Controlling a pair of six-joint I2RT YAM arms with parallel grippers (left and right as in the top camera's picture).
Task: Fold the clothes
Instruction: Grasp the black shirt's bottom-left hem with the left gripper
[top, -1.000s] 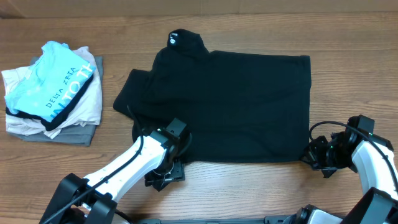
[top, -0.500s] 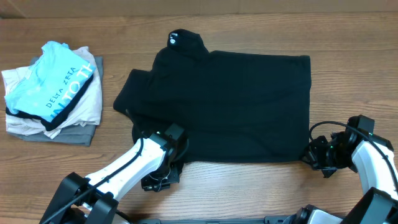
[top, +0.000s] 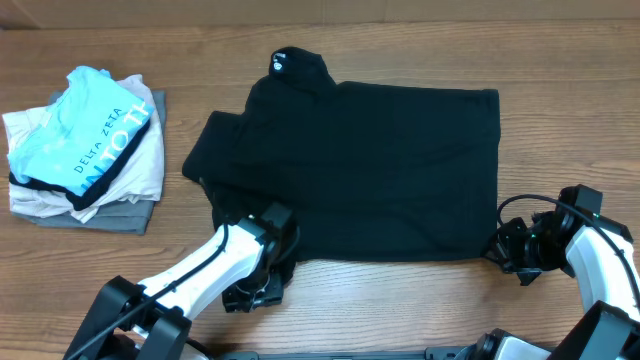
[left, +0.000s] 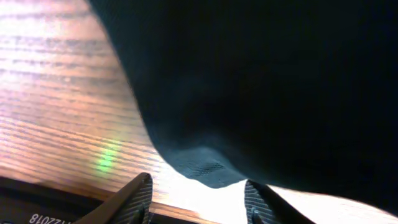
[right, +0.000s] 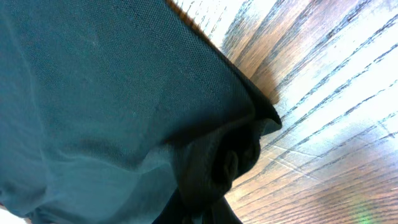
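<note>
The black shirt lies spread flat on the brown wooden counter. No fold looks made yet; all the folding is left. The right pincer is pinched tight on one near corner of the shirt. The left pincer stands open at the other, holding nothing. A pile of other clothes sits past the shirt's sleeve.

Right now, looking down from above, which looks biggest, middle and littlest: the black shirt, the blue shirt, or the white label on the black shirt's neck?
1. black shirt: by far the largest, spread flat.
2. blue shirt: much smaller, folded on a pile.
3. white label: tiny.
</note>
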